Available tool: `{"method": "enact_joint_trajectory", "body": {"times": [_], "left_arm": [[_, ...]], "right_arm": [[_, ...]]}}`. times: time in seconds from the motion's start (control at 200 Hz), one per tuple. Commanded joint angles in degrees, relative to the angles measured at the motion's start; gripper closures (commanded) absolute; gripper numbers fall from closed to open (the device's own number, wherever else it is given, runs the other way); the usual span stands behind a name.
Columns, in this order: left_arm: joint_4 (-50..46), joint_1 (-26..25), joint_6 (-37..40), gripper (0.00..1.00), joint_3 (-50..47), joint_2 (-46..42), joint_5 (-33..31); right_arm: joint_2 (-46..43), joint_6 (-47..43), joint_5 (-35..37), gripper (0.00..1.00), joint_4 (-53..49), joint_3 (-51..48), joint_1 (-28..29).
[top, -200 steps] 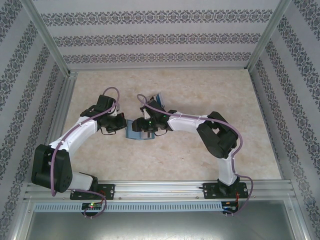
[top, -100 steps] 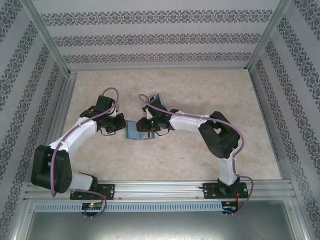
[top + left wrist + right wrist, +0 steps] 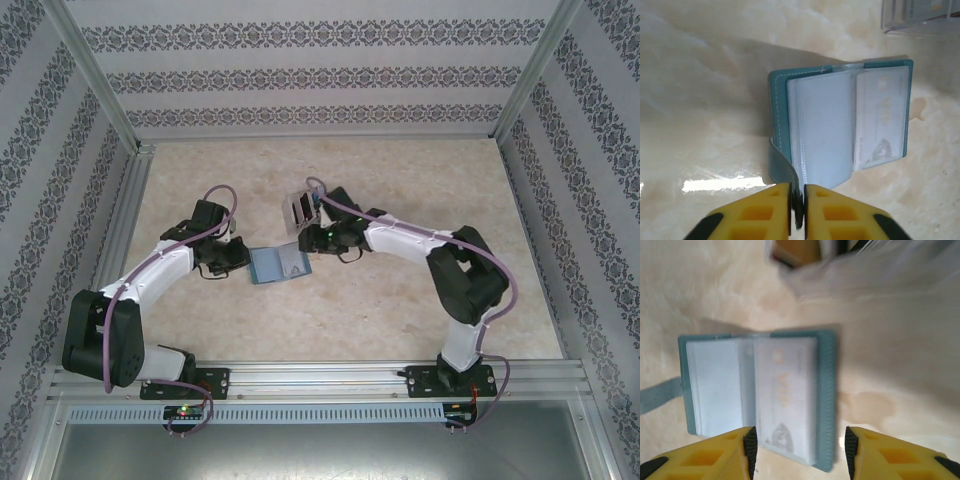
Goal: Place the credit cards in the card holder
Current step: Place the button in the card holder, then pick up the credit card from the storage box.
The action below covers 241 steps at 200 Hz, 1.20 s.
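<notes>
The teal card holder (image 3: 278, 265) lies open on the table, its clear sleeves facing up. A whitish credit card (image 3: 881, 120) sits in the right-hand sleeve (image 3: 782, 390). My left gripper (image 3: 798, 200) is shut on the holder's clasp tab, whose strap (image 3: 782, 162) runs between the yellow fingers. My right gripper (image 3: 797, 450) stands open just above the holder's right edge (image 3: 826, 390), with nothing held between its fingers. More credit cards stand in a clear box (image 3: 297, 208) behind the holder.
The clear box (image 3: 920, 17) lies just beyond the holder's far corner and looks blurred in the right wrist view (image 3: 850, 265). Metal frame rails (image 3: 130, 200) and patterned walls enclose the marble-look table (image 3: 400, 320). Both arms meet at mid-table.
My right gripper has drawn back to the right off the card holder, uncovering it and the clear box. The left arm shifted slightly toward the near left, still on the tab.
</notes>
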Motion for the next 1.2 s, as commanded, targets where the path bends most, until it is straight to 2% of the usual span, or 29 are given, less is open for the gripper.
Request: {"method": "enact_joint_trajectory", "body": {"times": [0.0,0.105,0.215,0.375,0.54,0.879,1.199], "left_arm": [[-0.3,0.9,0.7,0.67,0.2,-0.3,-1.0],[-2.0,1.5,2.1,0.57,2.1,0.2,-1.8],[-4.2,2.3,3.8,0.54,5.5,0.7,-2.5],[-4.9,2.8,4.8,0.53,11.3,3.4,-1.1],[0.0,2.9,1.5,0.52,15.9,7.4,1.1],[9.3,2.9,-4.2,0.53,26.4,24.1,10.2],[14.2,3.0,-7.1,0.53,29.7,31.8,12.7]], "right_arm": [[-4.2,-2.3,1.0,0.48,-1.1,-1.2,-3.8],[-5.6,-3.4,0.1,0.48,-1.5,-0.9,-7.3],[-5.3,-4.2,-1.6,0.47,-2.1,0.8,-10.3],[-2.2,-6.9,-1.0,0.47,-5.6,6.0,-11.8],[2.5,-6.9,-2.6,0.47,-5.6,9.8,-12.7],[7.9,-6.4,-3.9,0.46,-6.3,15.5,-12.5],[12.0,-6.9,-4.8,0.46,-9.6,21.5,-12.6]]}}
